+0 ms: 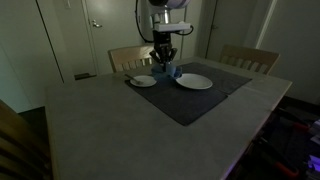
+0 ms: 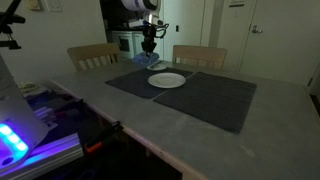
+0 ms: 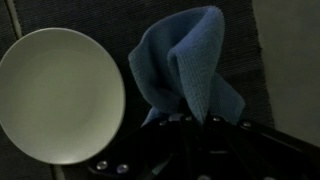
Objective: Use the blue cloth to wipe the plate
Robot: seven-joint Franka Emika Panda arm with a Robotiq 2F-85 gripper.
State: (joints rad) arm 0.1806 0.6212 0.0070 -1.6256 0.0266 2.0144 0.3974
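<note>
Pincer [image 3: 195,122] clamped tight on one end of the blue cloth [image 3: 185,65]. Hangs as a folded, lumpy bundle, long axis running sideways below the fingertips, loose end pointing at the dark mat [image 1: 195,100]. Sits just beside the plate [image 1: 194,81], not over it, with the smaller white dish [image 1: 143,80] on the opposite side. Cannot tell whether touching the mat.

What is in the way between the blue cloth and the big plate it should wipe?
Nothing visible. The claw is shut on the blue cloth, beside the big plate on the dark mat. Only bare mat lies between them; the small dish sits on the cloth's other side.
</note>
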